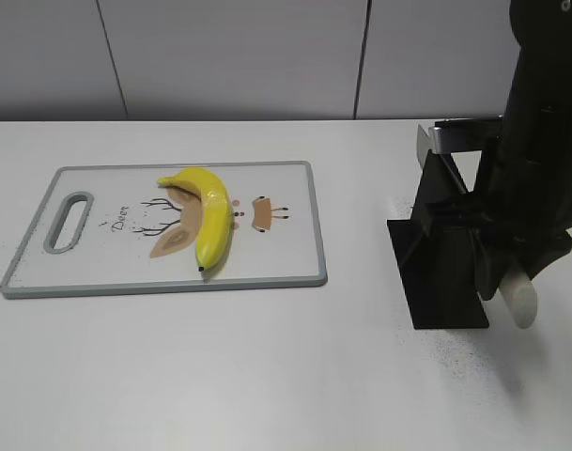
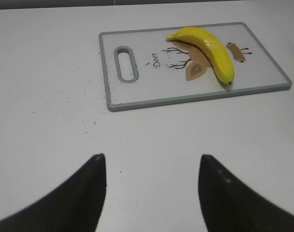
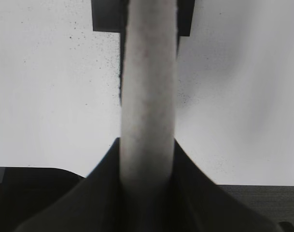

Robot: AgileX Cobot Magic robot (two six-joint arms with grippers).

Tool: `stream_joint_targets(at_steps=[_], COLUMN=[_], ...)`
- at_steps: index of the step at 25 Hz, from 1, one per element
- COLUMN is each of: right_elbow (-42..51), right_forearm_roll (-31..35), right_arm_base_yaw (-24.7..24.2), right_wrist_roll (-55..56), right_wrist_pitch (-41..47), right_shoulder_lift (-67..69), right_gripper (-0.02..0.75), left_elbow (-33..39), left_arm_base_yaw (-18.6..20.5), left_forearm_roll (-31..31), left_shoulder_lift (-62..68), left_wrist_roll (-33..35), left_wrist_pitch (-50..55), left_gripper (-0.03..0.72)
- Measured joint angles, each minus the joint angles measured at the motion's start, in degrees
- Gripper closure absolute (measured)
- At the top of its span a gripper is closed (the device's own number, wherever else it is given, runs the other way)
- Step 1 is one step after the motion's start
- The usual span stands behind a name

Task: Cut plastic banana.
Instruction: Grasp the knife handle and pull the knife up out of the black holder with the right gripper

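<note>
A yellow plastic banana (image 1: pixel 210 218) lies on a white cutting board (image 1: pixel 286 263) with a grey rim and a deer print, left of centre. The banana (image 2: pixel 209 48) and the board (image 2: pixel 137 104) also show in the left wrist view. My left gripper (image 2: pixel 151 157) is open and empty over bare table, short of the board. My right gripper (image 1: pixel 504 274) is shut on the white knife handle (image 1: pixel 523 303) at the black knife stand (image 1: pixel 440 282) on the right. In the right wrist view the handle (image 3: pixel 147 72) runs up between the jaws (image 3: pixel 147 145). A grey blade (image 1: pixel 455 133) shows at the stand's top.
The white table (image 1: pixel 267 376) carries small dark specks near the stand and in front of the board. A grey panelled wall (image 1: pixel 239 56) stands behind. The board's handle slot (image 1: pixel 68 222) is at its left end.
</note>
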Motion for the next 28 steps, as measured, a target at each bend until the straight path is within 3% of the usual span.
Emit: stream_joint_targets(at_steps=[28], right_elbow=[-0.8], right_forearm_roll=[-1.1], right_arm_base_yaw=[0.1], right_wrist_roll=[1.0], right_wrist_pitch=[0.3], right_shoulder_lift=[-15.9], right_gripper=[0.576], left_elbow=[0.0], left_arm_base_yaw=[0.0], left_forearm_roll=[0.0], left_shoulder_lift=[0.0], left_wrist_roll=[0.0], left_wrist_pitch=[0.0], left_gripper=[0.099])
